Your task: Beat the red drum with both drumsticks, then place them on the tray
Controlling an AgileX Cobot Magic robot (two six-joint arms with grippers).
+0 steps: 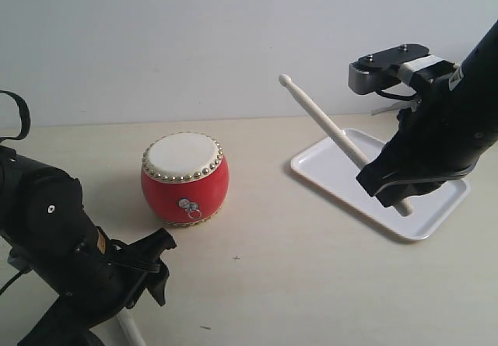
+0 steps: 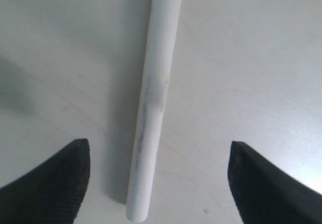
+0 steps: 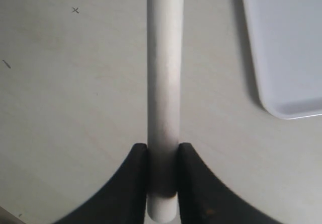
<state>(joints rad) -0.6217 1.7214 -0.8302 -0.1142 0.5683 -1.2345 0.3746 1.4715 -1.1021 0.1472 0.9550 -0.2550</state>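
Note:
The red drum (image 1: 184, 179) with its cream skin stands on the table left of centre. My right gripper (image 1: 387, 187) (image 3: 163, 151) is shut on the butt end of one drumstick (image 1: 320, 118) (image 3: 164, 73). It holds that stick above the near corner of the white tray (image 1: 440, 206) (image 3: 287, 48), tip raised and slanting toward the drum without touching it. The other drumstick (image 2: 156, 98) (image 1: 129, 328) lies flat on the table at the front left. My left gripper (image 2: 158, 146) (image 1: 158, 268) hovers open over its butt end, fingers wide on both sides and apart from it.
A plain wall rises behind the pale table (image 1: 280, 268). The tray lies at the right, under the right arm. Small dark marks (image 1: 236, 258) dot the tabletop in front of the drum.

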